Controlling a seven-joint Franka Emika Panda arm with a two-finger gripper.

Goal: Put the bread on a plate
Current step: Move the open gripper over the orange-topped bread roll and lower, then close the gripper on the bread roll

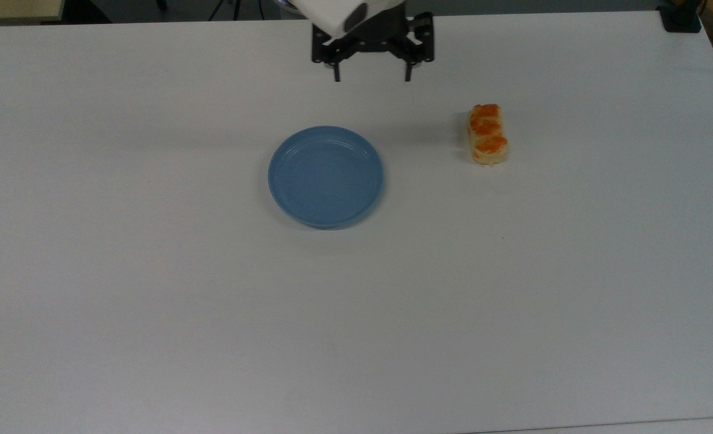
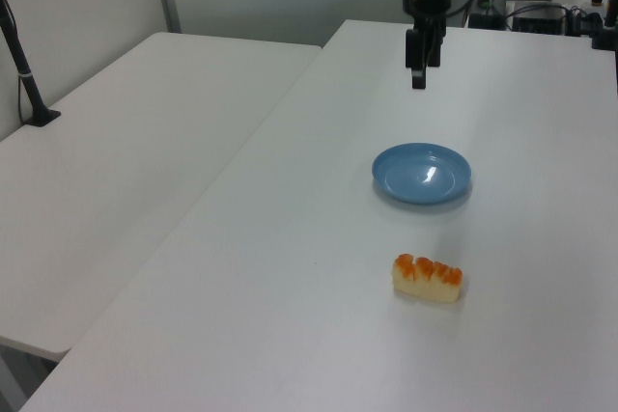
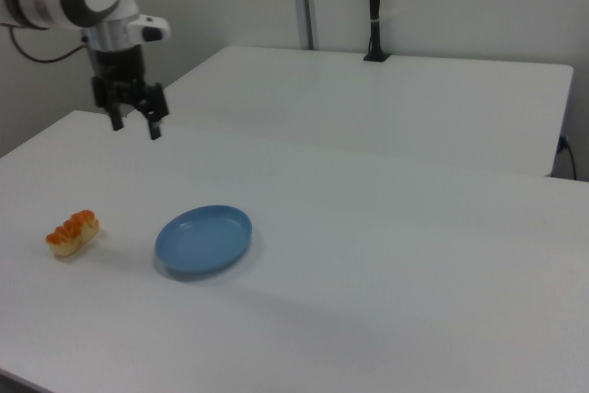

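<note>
Beyond the blue plate [image 1: 325, 176], the gripper [image 1: 372, 78] hovers with jaws wide; the bread [image 1: 487, 134] lies well apart on the counter [image 1: 151, 289].

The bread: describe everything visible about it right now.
The small oblong pale-yellow bun has three orange-brown glazed lumps in a row along its top and a soft, matte-looking crust. It lies flat and whole on the white table, touched by nothing else. In the top view it sits right of the round blue plate, clearly apart from it, long axis running up and down. The black two-finger gripper hangs open above the table, up and left of the bun in the top view, not touching it.
</note>
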